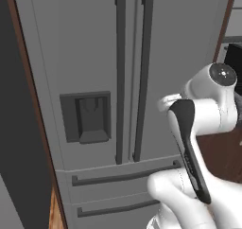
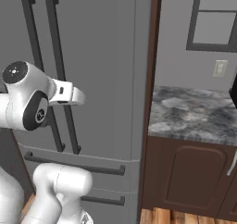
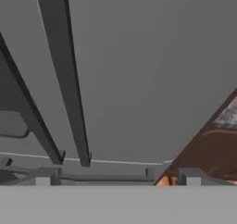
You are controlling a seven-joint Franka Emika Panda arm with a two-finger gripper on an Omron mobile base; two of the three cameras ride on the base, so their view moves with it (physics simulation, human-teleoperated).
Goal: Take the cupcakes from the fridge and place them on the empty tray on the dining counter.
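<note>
The fridge (image 1: pixel 90 57) stands shut straight ahead of the arm, its two long dark door handles (image 1: pixel 132 76) running side by side down the middle, the dispenser recess (image 1: pixel 87 117) at about 9 o'clock from them on the left door, and two drawer pulls across the bottom at 6 o'clock. The gripper (image 3: pixel 118 176) faces the right door from close by, its two finger tips (image 3: pixel 44 177) spread wide apart with nothing between them, the right handle at about 11 o'clock in the hand view. At 3 o'clock of the fridge in the right base view, past a brown side panel (image 2: pixel 150 102), lies a marbled wall counter (image 2: pixel 194 114) over dark cabinets (image 2: pixel 185 177).
</note>
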